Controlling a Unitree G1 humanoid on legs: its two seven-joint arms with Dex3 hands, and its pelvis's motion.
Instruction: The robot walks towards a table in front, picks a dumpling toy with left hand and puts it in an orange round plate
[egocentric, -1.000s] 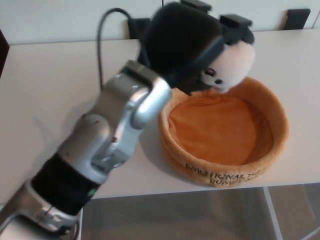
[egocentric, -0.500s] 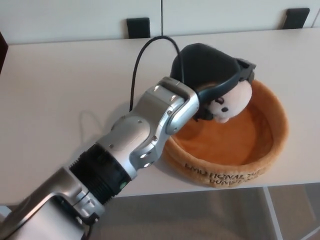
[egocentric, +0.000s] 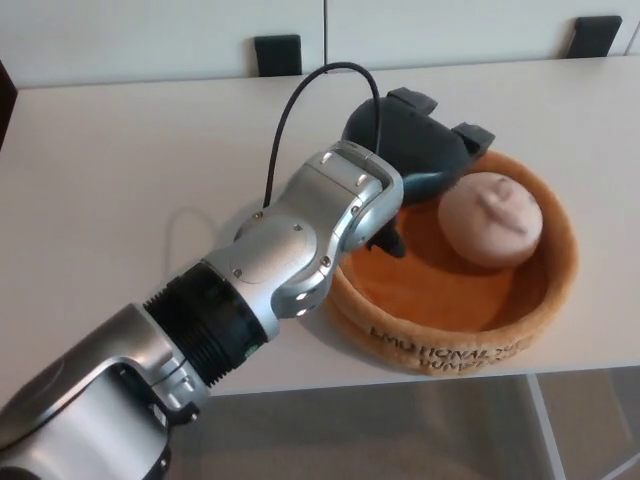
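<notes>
The pale pink dumpling toy (egocentric: 492, 219) lies inside the orange round plush plate (egocentric: 545, 290), toward its back right, with nothing holding it. My left hand (egocentric: 410, 150) hovers over the plate's back-left rim, just left of the toy, its black fingers (egocentric: 468, 135) spread apart and open. The silver and black left forearm (egocentric: 290, 250) crosses the table from the lower left and covers the plate's left side. No part of my right hand shows.
The plate sits near the front edge of a white table (egocentric: 110, 200). A black cable (egocentric: 300, 110) loops up from the wrist. Two black brackets (egocentric: 277, 54) (egocentric: 597, 35) stand at the table's far edge against the wall. Grey floor (egocentric: 420, 430) lies below the front edge.
The left hand lowered the dumpling toy into the plate and let it go. The toy now rests on the plate's bottom, and the fingers have spread open and drawn back to the left.
</notes>
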